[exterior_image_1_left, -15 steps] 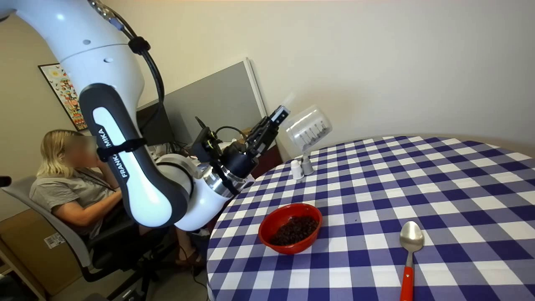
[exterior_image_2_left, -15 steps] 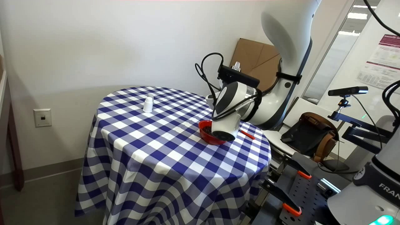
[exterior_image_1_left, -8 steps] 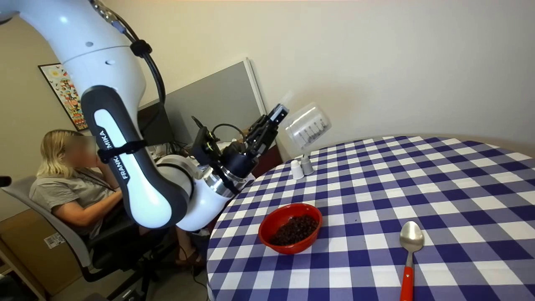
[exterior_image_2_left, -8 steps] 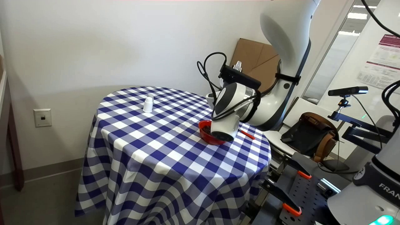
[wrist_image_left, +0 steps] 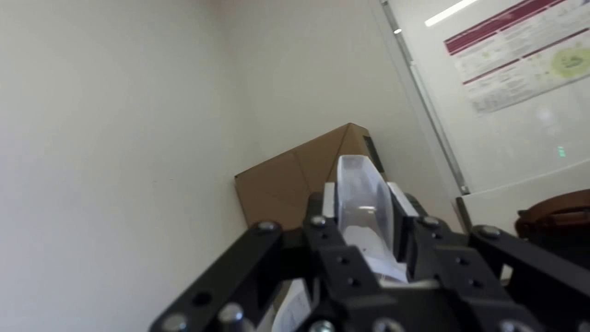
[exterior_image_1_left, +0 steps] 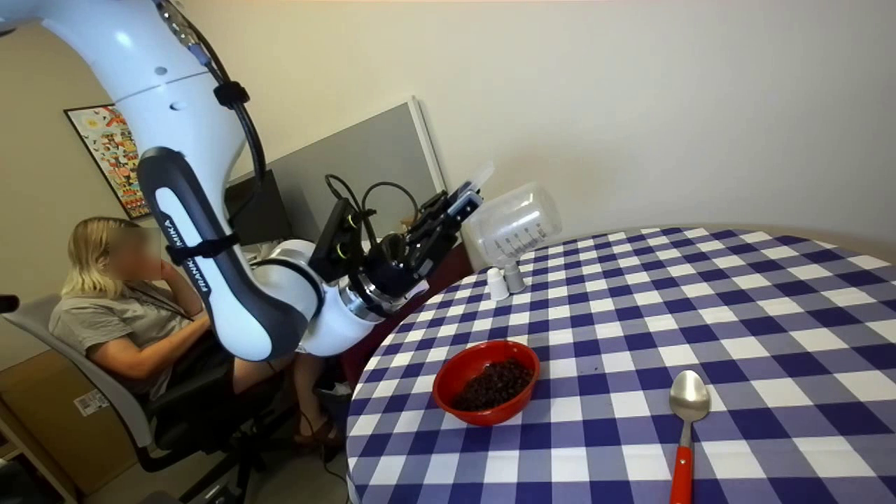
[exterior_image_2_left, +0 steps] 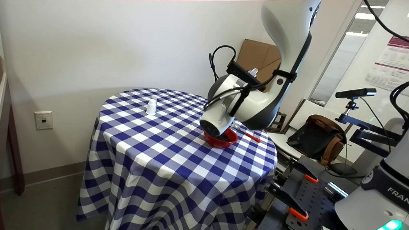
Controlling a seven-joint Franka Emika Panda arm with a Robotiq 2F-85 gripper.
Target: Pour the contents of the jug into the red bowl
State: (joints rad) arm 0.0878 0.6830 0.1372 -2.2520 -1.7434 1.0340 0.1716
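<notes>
Pale walls (exterior_image_1_left: 665, 119) rise behind a blue-and-white checked tablecloth (exterior_image_1_left: 770, 336) spreading below and to the right of the fingers (exterior_image_1_left: 465, 204). Well left of the fingers, a multicoloured framed poster (exterior_image_1_left: 106, 157) hangs above a grey-shirted blond person (exterior_image_1_left: 140, 308), seated. Nearer the fingers, a white-and-black robot arm (exterior_image_1_left: 224, 280) leads to a black two-fingered gripper (wrist_image_left: 364, 196). Its fingers are clamped on the handle (wrist_image_left: 364, 216) of a clear see-through plastic jug (exterior_image_1_left: 518, 220) with printed measuring marks. Lower than the fingers, a round glossy red bowl (exterior_image_1_left: 458, 374) holding small dark pieces (exterior_image_1_left: 495, 386) sits on the tablecloth; whether the jug is straight over it cannot be told. Also lower, slightly right of the fingers, a small white shaker (exterior_image_1_left: 498, 285) and a small grey shaker (exterior_image_1_left: 514, 280) stand side by side. Just right of the fingers, the jug's body hangs tilted in the air. Farthest right, well below the fingers, lies a red-handled metal spoon (exterior_image_1_left: 689, 396).
</notes>
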